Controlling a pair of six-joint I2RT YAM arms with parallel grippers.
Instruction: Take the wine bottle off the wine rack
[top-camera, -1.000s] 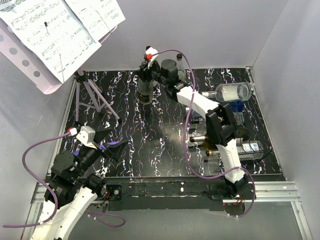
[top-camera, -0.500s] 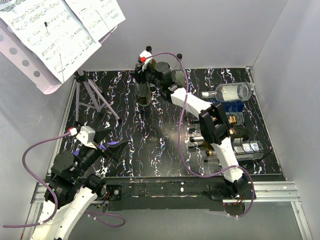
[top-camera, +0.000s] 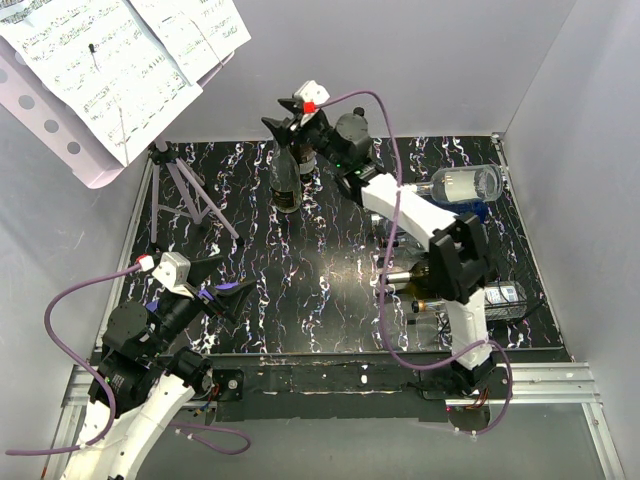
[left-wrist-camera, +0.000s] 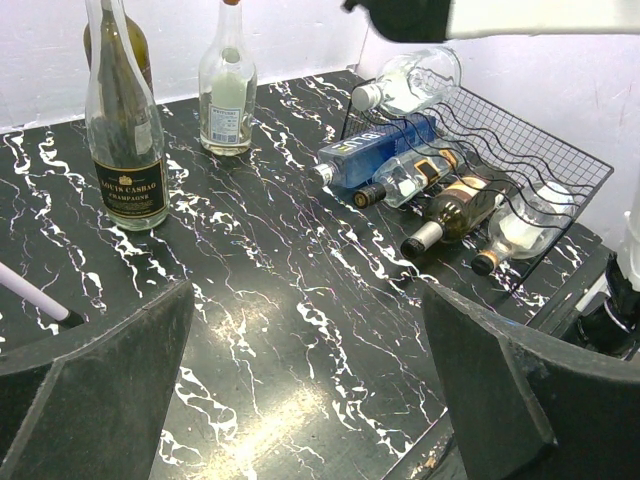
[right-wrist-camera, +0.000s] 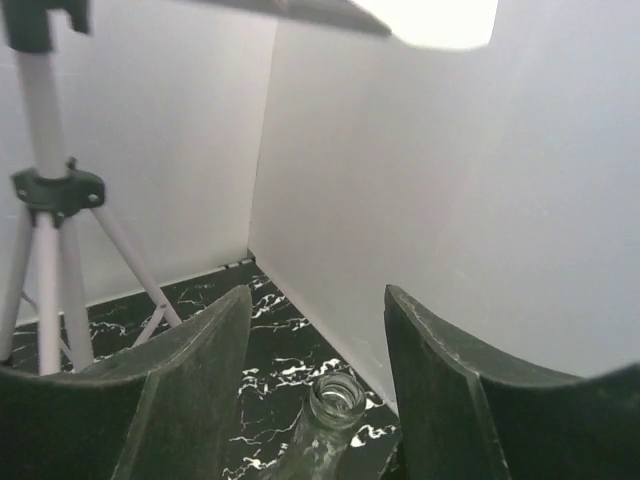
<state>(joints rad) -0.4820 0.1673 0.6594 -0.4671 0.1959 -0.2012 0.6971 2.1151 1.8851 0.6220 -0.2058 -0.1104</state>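
The black wire wine rack (top-camera: 497, 262) stands at the right of the table with several bottles lying on it; it also shows in the left wrist view (left-wrist-camera: 545, 150). A clear, pale-greenish wine bottle (top-camera: 285, 183) stands upright at the back, apart from the rack, and its label shows in the left wrist view (left-wrist-camera: 125, 150). My right gripper (top-camera: 280, 125) is open just above this bottle. The bottle's open mouth (right-wrist-camera: 335, 395) sits below and between the spread fingers without touching them; the gripper (right-wrist-camera: 318, 300) holds nothing. My left gripper (top-camera: 225, 292) is open and empty at the front left (left-wrist-camera: 307, 300).
A purple music stand with sheet music (top-camera: 100, 60) stands on a tripod (top-camera: 185, 195) at the back left. Another clear bottle (left-wrist-camera: 228, 95) and a dark bottle (left-wrist-camera: 128, 40) stand at the back. White walls close the back and right.
My right gripper has lifted off the clear, pale-greenish bottle's neck and opened. The bottle stays standing at the back. The left arm has not moved.
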